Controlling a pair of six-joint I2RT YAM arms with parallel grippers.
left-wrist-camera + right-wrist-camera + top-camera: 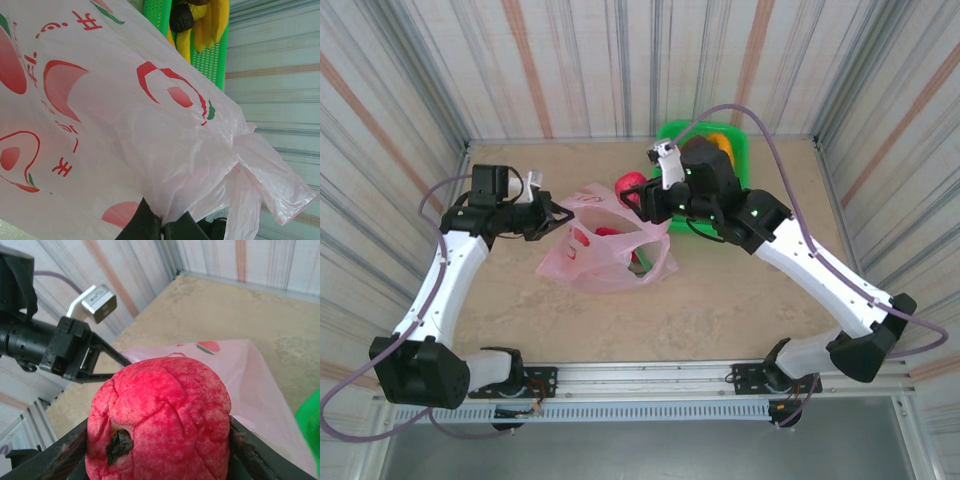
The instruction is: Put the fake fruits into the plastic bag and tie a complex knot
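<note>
The pink plastic bag (605, 250) lies mid-table, its mouth facing the back. My left gripper (558, 215) is shut on a bunched fold of the bag film (190, 165) at the bag's left edge, fingertips (145, 227) pinched together. My right gripper (638, 192) hovers over the bag's far rim, shut on a red-pink wrinkled fruit (160, 410) with a dark stem end, held between both fingers (250, 452). Red and green shapes show through the film (620, 240). Yellow bananas (210, 22) and a dark maroon fruit (181, 17) sit in the green basket.
A rigid green mesh basket (745, 150) stands at the back right, against the rear wall and behind my right wrist. Striped walls close in the table on three sides. Bare tabletop (720, 310) lies in front of the bag.
</note>
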